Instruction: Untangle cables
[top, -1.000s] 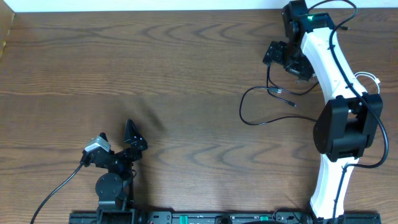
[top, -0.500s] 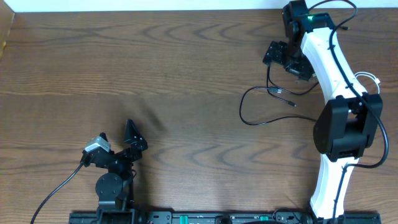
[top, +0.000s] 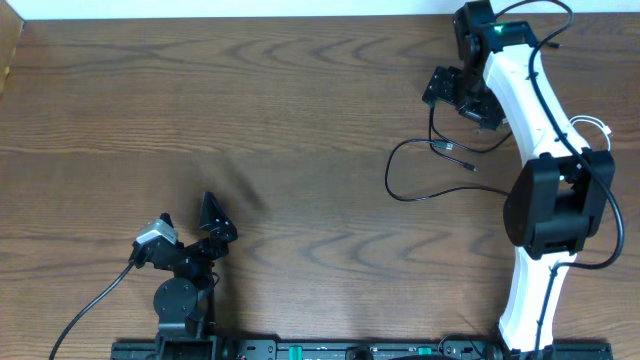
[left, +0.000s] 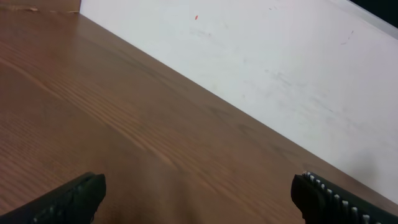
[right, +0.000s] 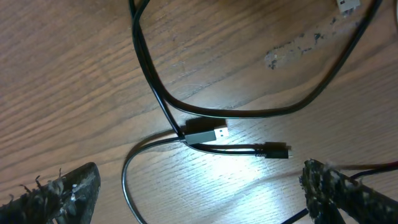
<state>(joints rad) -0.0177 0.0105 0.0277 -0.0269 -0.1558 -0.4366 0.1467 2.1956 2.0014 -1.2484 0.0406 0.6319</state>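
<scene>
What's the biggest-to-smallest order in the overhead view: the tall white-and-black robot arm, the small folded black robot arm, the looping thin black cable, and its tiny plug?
1. Tall white-and-black robot arm.
2. Small folded black robot arm and looping thin black cable: similar spread, can't rank.
3. Tiny plug.

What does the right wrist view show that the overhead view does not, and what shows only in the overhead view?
Only the right wrist view: a pale scuff on the wood. Only the overhead view: the left gripper, open and far away, and the full loop of the black cables. Both: the black cables on the wooden table, below the open right gripper.
</scene>
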